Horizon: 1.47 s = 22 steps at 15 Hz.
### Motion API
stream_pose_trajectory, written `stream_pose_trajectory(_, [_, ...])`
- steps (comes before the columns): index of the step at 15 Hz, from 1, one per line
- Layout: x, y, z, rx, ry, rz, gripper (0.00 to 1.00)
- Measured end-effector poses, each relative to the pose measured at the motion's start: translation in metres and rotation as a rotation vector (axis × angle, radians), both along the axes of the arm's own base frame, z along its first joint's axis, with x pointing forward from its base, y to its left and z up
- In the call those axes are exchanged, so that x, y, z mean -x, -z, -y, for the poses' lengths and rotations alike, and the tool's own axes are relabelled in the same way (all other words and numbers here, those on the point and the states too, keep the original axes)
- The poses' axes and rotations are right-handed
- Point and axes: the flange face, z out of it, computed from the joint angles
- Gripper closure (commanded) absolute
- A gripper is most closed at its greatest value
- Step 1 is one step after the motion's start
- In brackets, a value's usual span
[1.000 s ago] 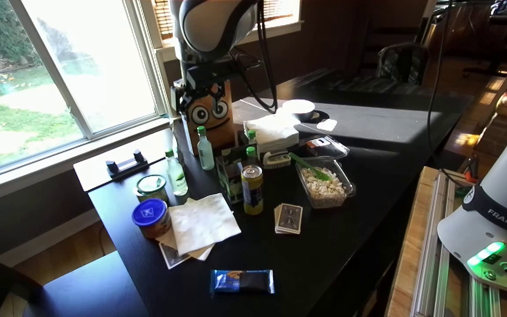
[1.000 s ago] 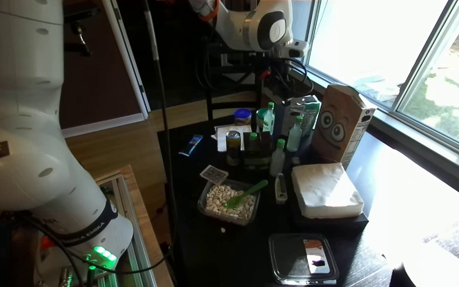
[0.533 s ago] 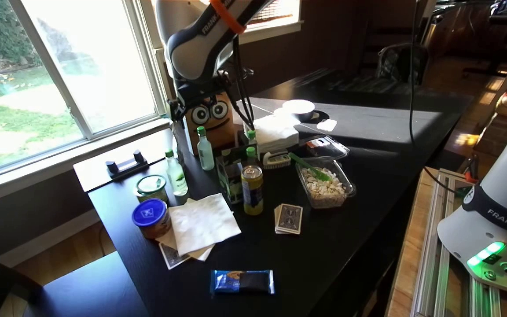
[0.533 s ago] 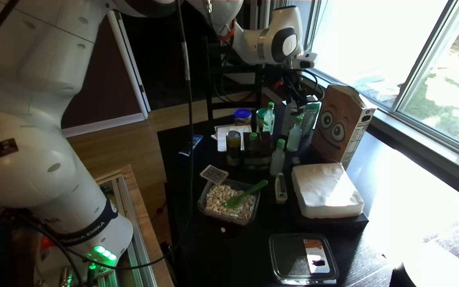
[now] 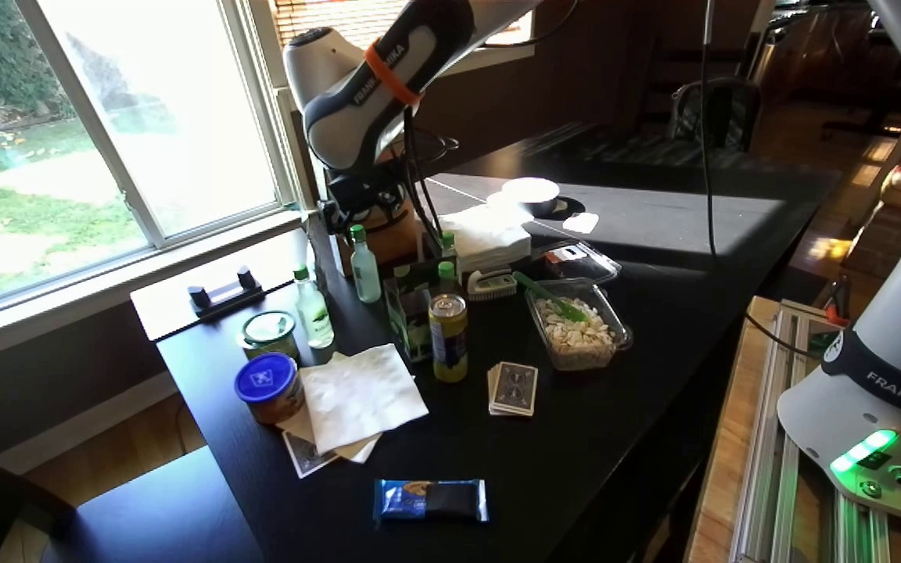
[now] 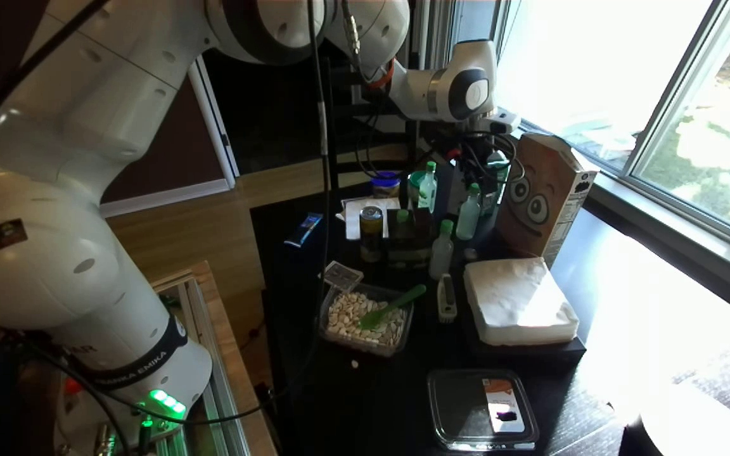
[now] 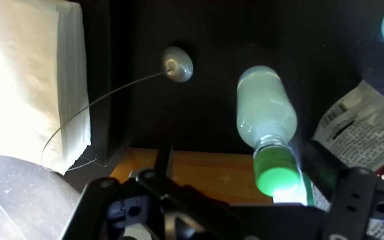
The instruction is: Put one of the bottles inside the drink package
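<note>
A slim pale green bottle (image 5: 365,270) with a green cap stands upright before the cartoon-faced box, also in an exterior view (image 6: 468,215) and the wrist view (image 7: 266,103). My gripper (image 5: 364,215) is open and empty just above it, also in an exterior view (image 6: 474,180). In the wrist view, the cap lies between the gripper's fingers (image 7: 243,158), closer to the right one, with no visible contact. The low dark carrier (image 5: 410,332), the drink package, holds a green-capped bottle and also shows in an exterior view (image 6: 408,256). Similar bottles stand left (image 5: 314,313) and by the brush (image 6: 441,253).
The tall orange-brown box (image 6: 533,202) and a foil bag (image 7: 365,126) stand close to the gripper. A yellow can (image 5: 449,344) touches or nearly touches the carrier. A napkin stack (image 6: 520,304), a brush (image 6: 446,301), a small round white object (image 7: 178,64) and a seed tub (image 6: 368,323) lie nearby.
My gripper has moved down in front of the cartoon-faced box, toward the bottle there. In an exterior view the wrist has shifted right and down. The bottles and carrier have not moved.
</note>
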Motion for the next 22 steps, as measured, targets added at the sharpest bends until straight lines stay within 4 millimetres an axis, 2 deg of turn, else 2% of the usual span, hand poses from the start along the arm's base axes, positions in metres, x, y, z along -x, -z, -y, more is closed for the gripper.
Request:
stream_pose_trajectory(4, [-0.002, 0.011, 0.000, -0.034, 0.041, -0.051, 0.15])
stream_pose_trajectory(5, [-0.003, 0.011, -0.001, -0.044, 0.048, -0.058, 0.20])
stream_pose_trajectory(11, [-0.011, 0.006, -0.005, -0.108, 0.084, -0.051, 0.20])
stream_pose_trajectory(14, [-0.015, 0.006, -0.001, -0.121, 0.100, -0.047, 0.27])
stream_pose_trajectory(15, [-0.016, 0.007, 0.001, -0.124, 0.105, -0.046, 0.33])
stream_pose_trajectory(16, [-0.017, 0.008, 0.003, -0.127, 0.111, -0.045, 0.51])
stream_pose_trajectory(19, [-0.020, 0.010, 0.006, -0.133, 0.122, -0.041, 0.70])
stream_pose_trajectory(21, [-0.021, 0.010, 0.007, -0.135, 0.127, -0.038, 0.88])
stream_pose_trajectory(22, [-0.022, 0.009, 0.007, -0.137, 0.129, -0.036, 0.94])
